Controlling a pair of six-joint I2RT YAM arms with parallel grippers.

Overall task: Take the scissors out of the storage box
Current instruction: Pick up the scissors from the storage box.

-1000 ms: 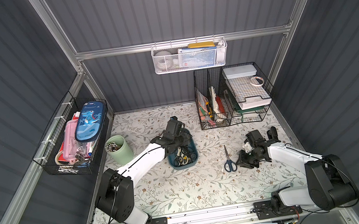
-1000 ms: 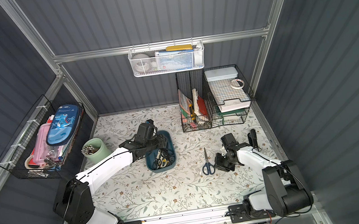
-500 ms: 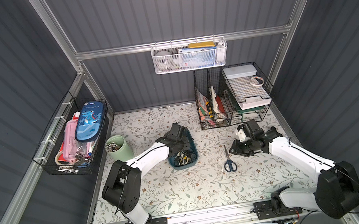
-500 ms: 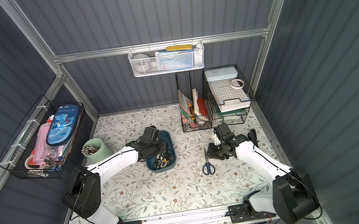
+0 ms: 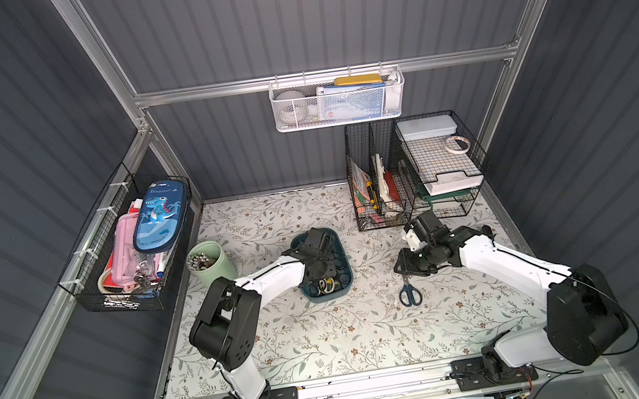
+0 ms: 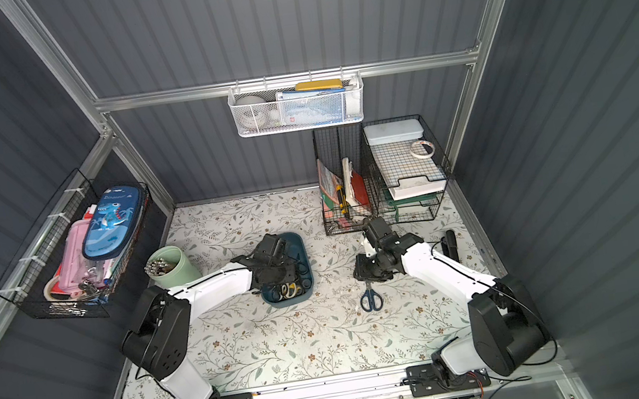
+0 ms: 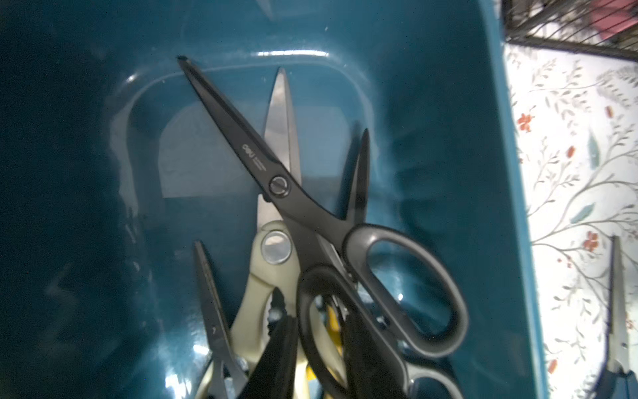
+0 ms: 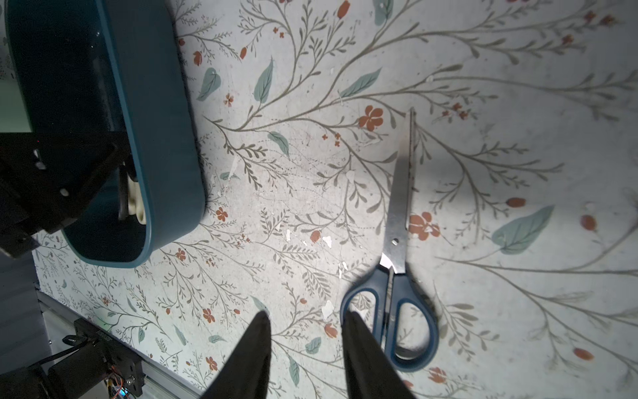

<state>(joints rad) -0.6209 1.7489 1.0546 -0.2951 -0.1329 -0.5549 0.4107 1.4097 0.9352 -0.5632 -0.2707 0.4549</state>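
Scissors (image 7: pixel 279 183), four in storage box (image 7: pixel 448 103), one blue pair (image 8: pixel 397 214) outside, left fingers (image 7: pixel 279 352) unclear whether gripping, right fingers (image 8: pixel 248 355) apart

The storage box (image 5: pixel 342 248) is sitting mid-table (image 5: pixel 327 333). Piled scissors (image 7: pixel 279 185) are lying crossed inside it, handles toward its near end. A single pair of scissors (image 8: pixel 398 221) is lying on the table right of the box, apart from it, with the blades pointing backward. A cup (image 5: pixel 214 271) is standing left of the box. A wire organiser (image 5: pixel 355 187) is standing behind it to the right.
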